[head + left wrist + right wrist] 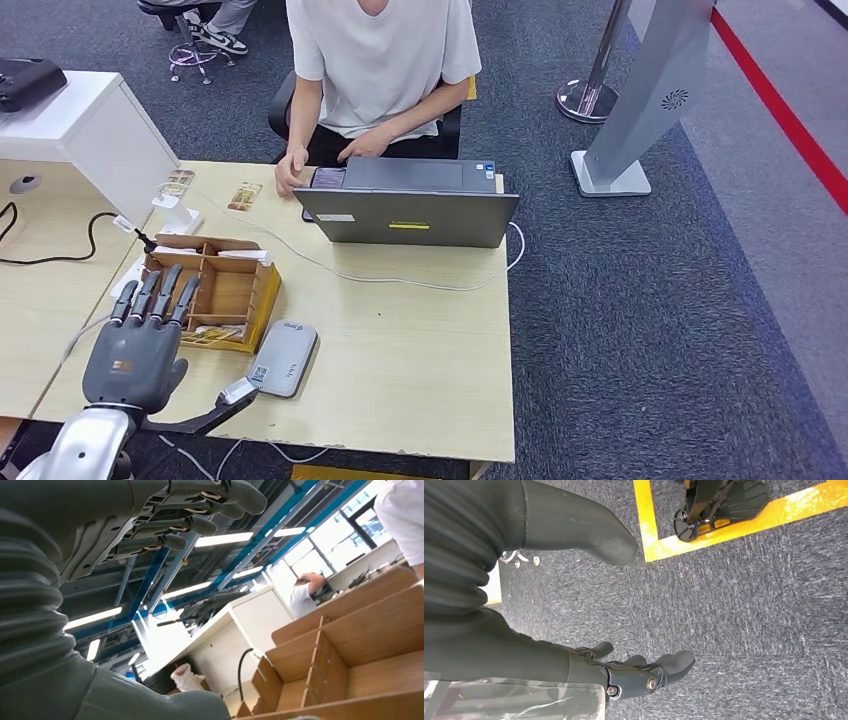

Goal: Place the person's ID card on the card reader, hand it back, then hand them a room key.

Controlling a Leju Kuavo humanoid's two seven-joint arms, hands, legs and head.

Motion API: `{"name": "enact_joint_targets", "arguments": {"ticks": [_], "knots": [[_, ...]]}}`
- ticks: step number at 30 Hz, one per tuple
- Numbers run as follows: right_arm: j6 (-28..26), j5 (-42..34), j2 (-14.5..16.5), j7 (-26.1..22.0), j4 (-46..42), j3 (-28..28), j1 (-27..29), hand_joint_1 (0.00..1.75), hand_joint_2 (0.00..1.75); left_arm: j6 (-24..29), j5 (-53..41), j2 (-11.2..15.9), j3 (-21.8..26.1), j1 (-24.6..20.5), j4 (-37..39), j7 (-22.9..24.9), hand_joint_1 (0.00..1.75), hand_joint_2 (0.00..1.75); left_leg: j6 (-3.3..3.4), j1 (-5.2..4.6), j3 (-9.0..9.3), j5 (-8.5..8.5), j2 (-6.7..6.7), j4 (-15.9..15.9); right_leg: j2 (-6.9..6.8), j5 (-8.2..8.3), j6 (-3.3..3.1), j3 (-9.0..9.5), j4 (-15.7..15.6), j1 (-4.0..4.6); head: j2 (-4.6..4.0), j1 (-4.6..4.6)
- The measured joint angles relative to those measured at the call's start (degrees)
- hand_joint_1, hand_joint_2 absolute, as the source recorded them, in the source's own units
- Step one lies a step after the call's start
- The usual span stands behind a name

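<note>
Left hand (140, 340) empty, fingers straight and spread, palm down over the near edge of the wooden box (215, 290). Card reader (283, 358) lies flat at 3 o'clock of the hand, just beside the box. Right hand (634, 672) hangs over the carpet (749, 620), fingers loosely apart, holding nothing. ID card: can't tell where. Person (380, 60) sits at 12 o'clock behind the laptop (410, 205).

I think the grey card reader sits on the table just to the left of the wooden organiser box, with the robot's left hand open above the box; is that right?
Not quite. In the head view the grey card reader lies just to the right of the wooden organiser box, not the left. The rest holds: the left hand is open above the box, fingers apart and holding nothing.
</note>
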Motion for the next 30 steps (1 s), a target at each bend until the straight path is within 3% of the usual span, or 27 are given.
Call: {"name": "enact_joint_targets", "arguments": {"ticks": [14, 30], "knots": [[0.5, 0.9, 0.0, 0.2, 0.0, 0.0, 0.0, 0.00, 1.75, -1.2, 0.0, -6.3, 7.2, -0.6, 5.8, -6.9, 0.00, 1.75, 0.00, 0.00, 0.02, 0.00, 0.00, 0.0, 0.00, 0.00, 0.00, 0.00, 0.0, 0.00, 0.00, -0.01], [0.5, 1.8, 0.0, 0.7, 0.0, 0.0, 0.0, 0.00, 1.75, 3.4, 0.0, -9.4, 10.3, -3.6, 12.0, -9.6, 0.00, 1.75, 0.00, 0.00, 0.02, 0.00, -0.01, 0.0, -0.02, 0.00, 0.00, 0.01, 0.0, 0.00, 0.00, -0.01]]}}
